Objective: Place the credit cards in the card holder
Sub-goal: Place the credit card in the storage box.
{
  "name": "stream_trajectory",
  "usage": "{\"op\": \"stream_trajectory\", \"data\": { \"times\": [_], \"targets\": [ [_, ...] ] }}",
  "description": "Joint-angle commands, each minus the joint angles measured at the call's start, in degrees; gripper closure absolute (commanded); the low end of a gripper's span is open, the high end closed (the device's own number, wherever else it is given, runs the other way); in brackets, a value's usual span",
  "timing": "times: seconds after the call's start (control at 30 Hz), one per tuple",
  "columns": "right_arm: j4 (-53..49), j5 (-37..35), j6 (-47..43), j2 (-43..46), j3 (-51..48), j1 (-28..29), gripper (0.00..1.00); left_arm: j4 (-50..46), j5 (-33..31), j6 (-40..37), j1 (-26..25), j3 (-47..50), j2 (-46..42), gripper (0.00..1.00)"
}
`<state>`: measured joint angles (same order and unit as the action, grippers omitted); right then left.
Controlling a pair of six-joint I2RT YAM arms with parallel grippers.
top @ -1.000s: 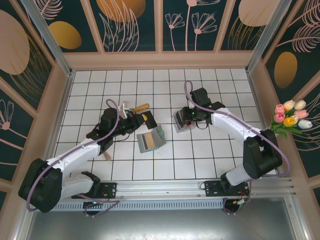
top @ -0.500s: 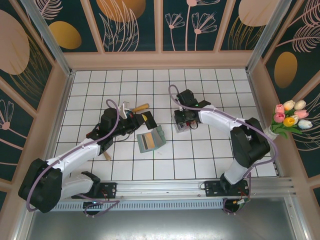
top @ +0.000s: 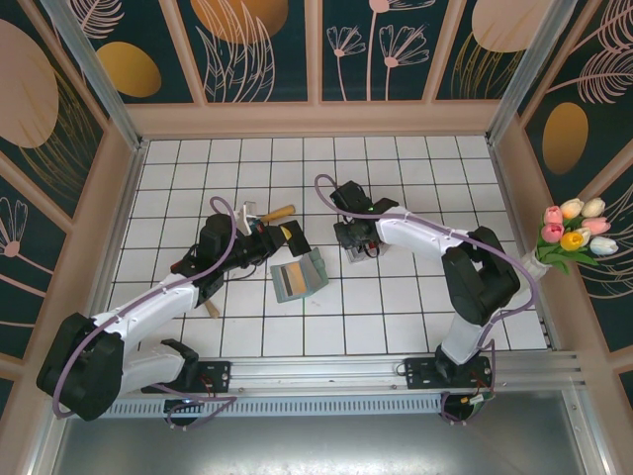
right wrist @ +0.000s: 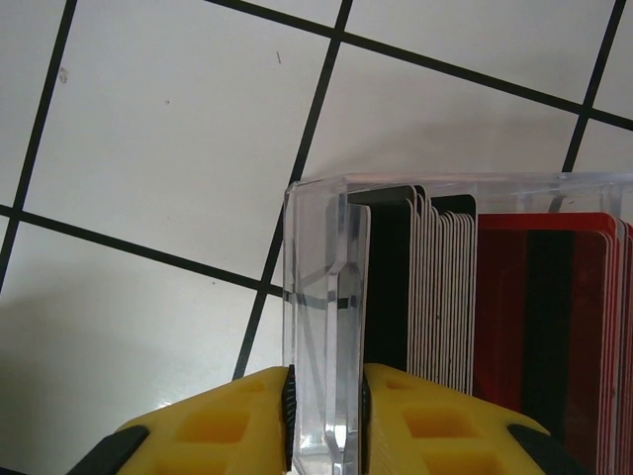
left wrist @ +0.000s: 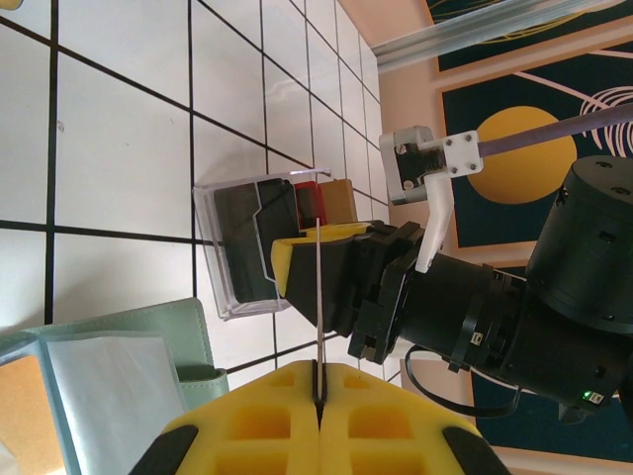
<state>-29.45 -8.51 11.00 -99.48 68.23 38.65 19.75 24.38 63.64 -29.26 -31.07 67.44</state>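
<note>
White tiled counter, floral walls. Left hand pinched credit card, edge-on, face unreadable. Right hand straddled clear case wall. Card holder lay open between.

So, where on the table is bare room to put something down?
Free: the far tile rows along the back wall, and the near tiles between card holder and rail. Crowded: the middle, around card holder, clear case and tool.
</note>
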Motion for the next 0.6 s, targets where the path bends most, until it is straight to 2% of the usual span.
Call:
{"op": "stream_trajectory", "data": {
  "times": [0.0, 0.1, 0.3, 0.57],
  "targets": [
    [-1.28, 1.8, 1.15, 1.02, 1.65, 0.74, 0.76, 0.93, 0.01, -0.71, -0.16, 0.79, -0.47, 0.93],
    [-2.06, -0.53, 1.78, -0.93, 1.46, 0.76, 0.8, 1.24, 0.01, -0.53, -0.19, 0.92, -0.47, 0.93],
    [-3.8, -4.68, 2.8, -2.83, 2.1, 1.14, 0.73, 1.14, 0.16, -0.47, -0.13, 0.92, -0.77, 0.93],
    [-4.95, -4.89, 5.32, 7.3, 5.51, 1.42, 0.48, 1.46, 0.66, -1.04, -0.14, 1.01, -1.39, 0.93]
  ]
}}
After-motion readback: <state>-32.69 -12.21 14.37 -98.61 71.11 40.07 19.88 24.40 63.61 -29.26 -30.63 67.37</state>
